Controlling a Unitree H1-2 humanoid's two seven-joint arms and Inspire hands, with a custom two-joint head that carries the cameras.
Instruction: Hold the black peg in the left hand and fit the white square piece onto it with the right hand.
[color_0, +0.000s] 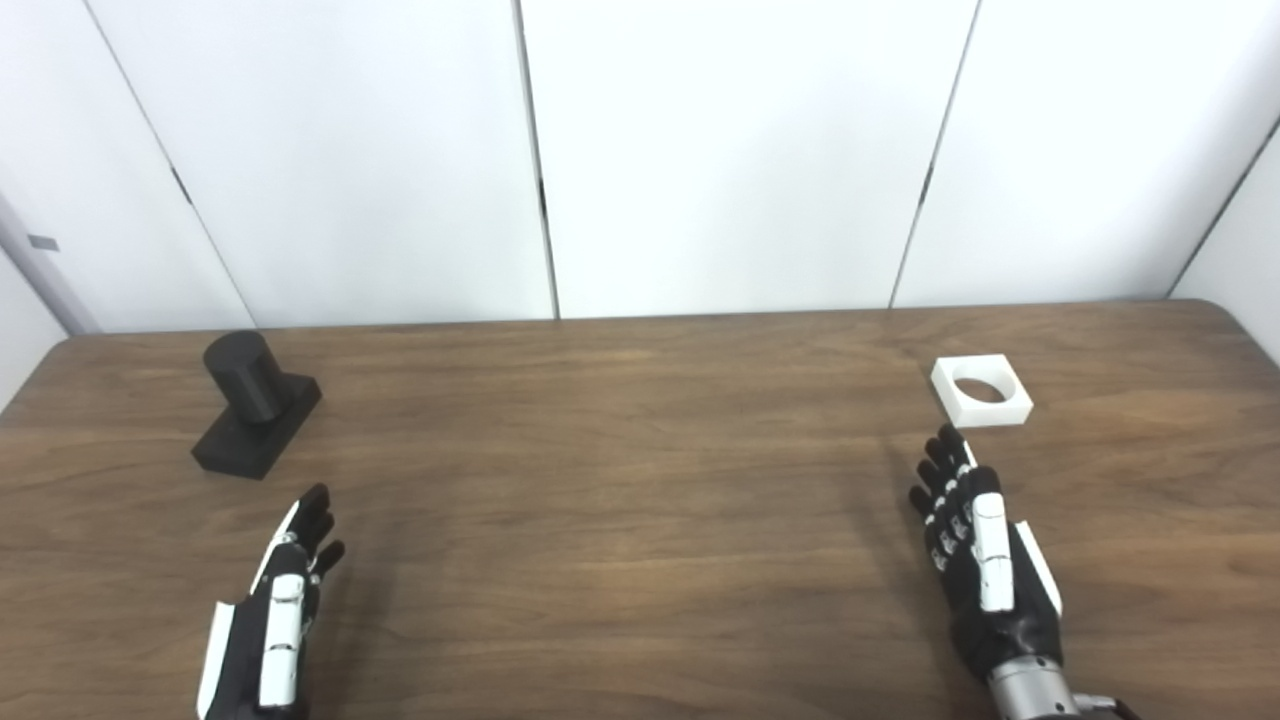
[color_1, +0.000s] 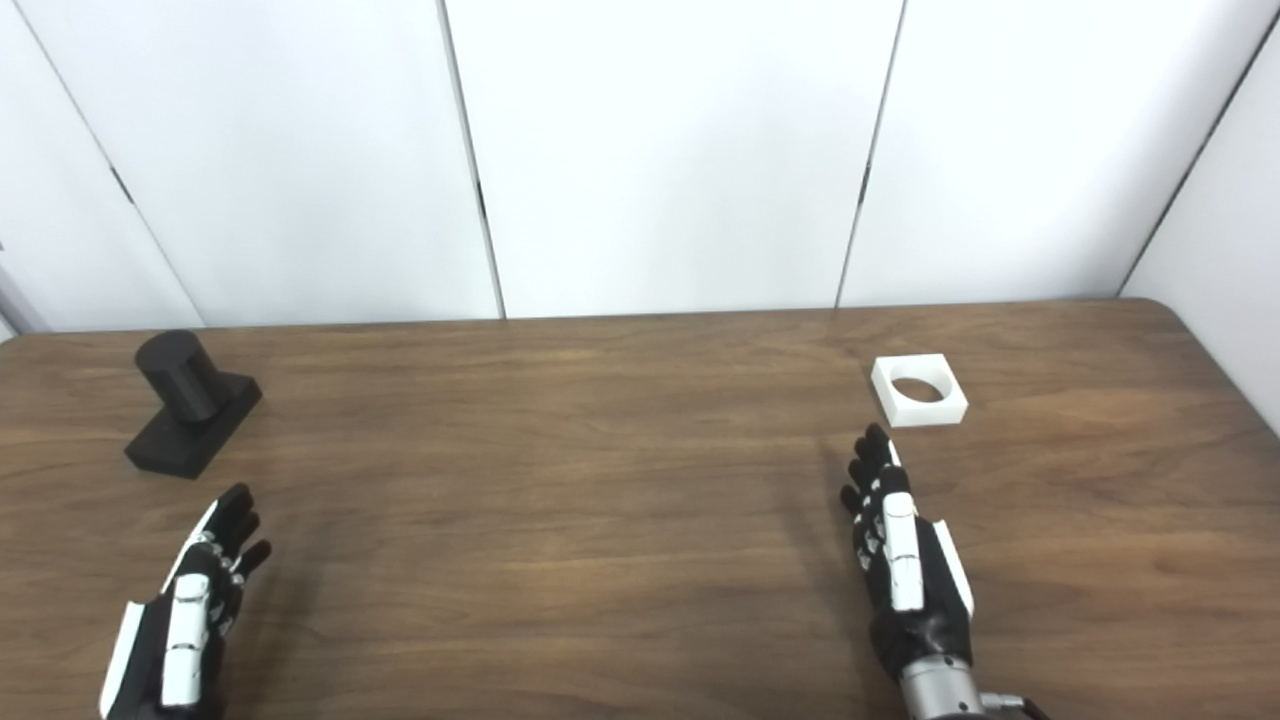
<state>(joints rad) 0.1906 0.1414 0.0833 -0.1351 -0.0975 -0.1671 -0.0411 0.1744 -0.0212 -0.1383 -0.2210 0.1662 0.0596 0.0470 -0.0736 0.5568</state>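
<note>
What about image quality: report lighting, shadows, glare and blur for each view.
Left eye view: even soft lighting, faint shadows beside the left hand and right hand, no glare, slightly soft focus. Right eye view: the same; the white square piece looks bright but readable, and the black peg shows little surface detail.

You get bright, even light from overhead; the white wall panels (color_0: 740, 150) look nearly washed out. On the brown wooden table (color_0: 640, 500), shadows beside each hand stay soft. Focus is slightly soft throughout.
</note>
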